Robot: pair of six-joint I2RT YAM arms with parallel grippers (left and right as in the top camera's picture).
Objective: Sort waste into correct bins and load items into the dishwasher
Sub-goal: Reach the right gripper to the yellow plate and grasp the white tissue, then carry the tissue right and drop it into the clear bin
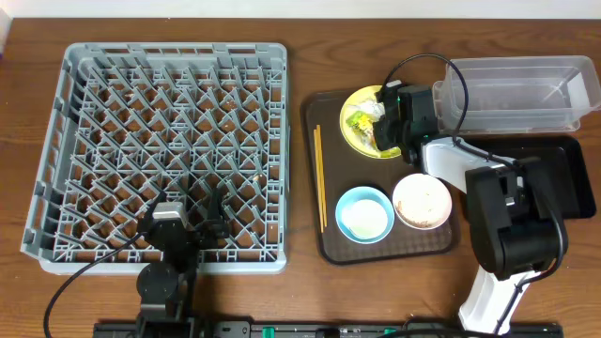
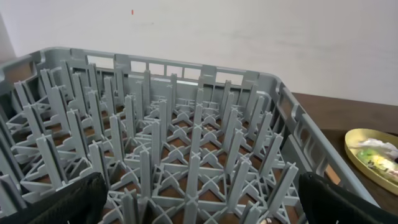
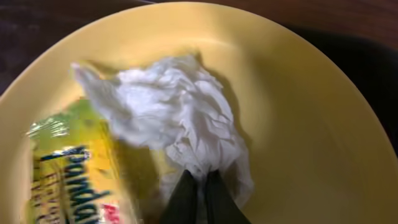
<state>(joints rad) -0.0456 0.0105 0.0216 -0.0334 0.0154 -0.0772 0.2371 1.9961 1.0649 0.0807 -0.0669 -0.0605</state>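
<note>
1. Over on the 9 o'clock side of the overhead view sits the big grey dish rack (image 1: 64,150). The left gripper (image 1: 207,202) hangs above its 6 o'clock edge, and its fingers (image 2: 62,202) are spread wide apart.
2. At the rack's 3 o'clock you've got the brown serving tray (image 1: 329,246). The chopsticks (image 1: 319,178) lie along its 9 o'clock edge, running 12 to 6.
3. Up at the tray's 12 o'clock end is the yellow plate (image 1: 360,97). On it there's a crumpled white tissue (image 3: 174,118). Touching the tissue at its 8 o'clock in the wrist view is a yellow-green snack wrapper (image 3: 68,174).
4. Down on that plate is the right gripper (image 3: 199,180), fingers pressed together and pinching the tissue's 6 o'clock edge. The tissue looks to be lying on the plate.
5. Toward the tray's 6 o'clock is the blue bowl (image 1: 364,213), with the white bowl (image 1: 423,200) just beside it at its 3 o'clock.
6. Off the tray, at the plate's 3 o'clock, is the clear tub (image 1: 516,94). The black tray (image 1: 577,178) is at the tub's 6 o'clock, partly hidden under the right arm (image 1: 512,225).
</note>
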